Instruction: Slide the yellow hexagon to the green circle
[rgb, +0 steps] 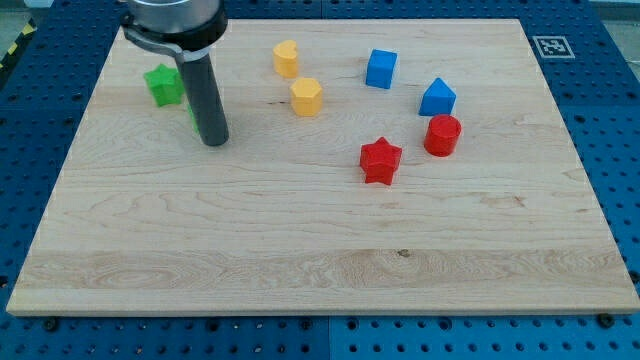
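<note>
The yellow hexagon (307, 97) lies on the wooden board (300, 250), in the upper middle. My tip (215, 143) rests on the board to the hexagon's left and a little below it, about a hand's width away. Only a thin green sliver (192, 118) shows along the rod's left edge. It seems to be the green circle, mostly hidden behind the rod. The tip touches no block that I can see.
A green star (163, 85) lies at the upper left of the rod. A yellow heart (287, 58) sits just above the hexagon. A blue cube (381, 68), a blue triangular block (437, 97), a red cylinder (442, 135) and a red star (380, 160) lie to the right.
</note>
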